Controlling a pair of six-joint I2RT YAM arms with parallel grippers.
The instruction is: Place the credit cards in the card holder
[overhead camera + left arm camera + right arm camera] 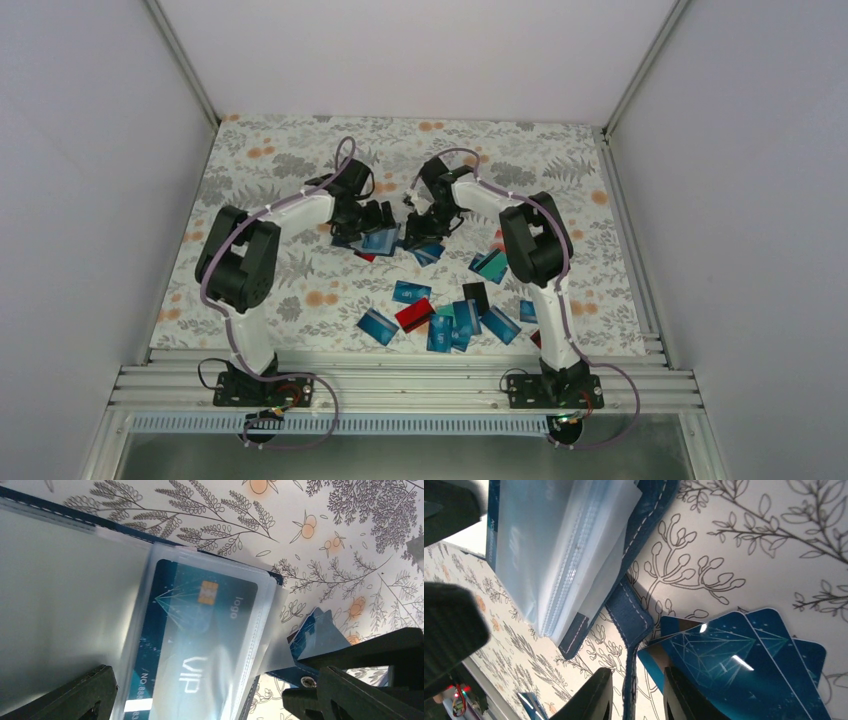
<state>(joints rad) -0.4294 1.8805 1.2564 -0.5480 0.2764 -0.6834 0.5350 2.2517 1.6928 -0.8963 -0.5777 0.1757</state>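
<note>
While the card holder (380,240) lies open mid-table, we see the left gripper (200,695) spread wide over it and the right gripper (636,680) slightly parted astride its strap (630,615); credit cards (440,320) crowd the near side.

The blue credit card (200,630) in a clear sleeve (270,630) reads "logo" just right of its gold chip (207,592), "VIP" below the chip, and a cut-off "NO.88" lower left.
</note>
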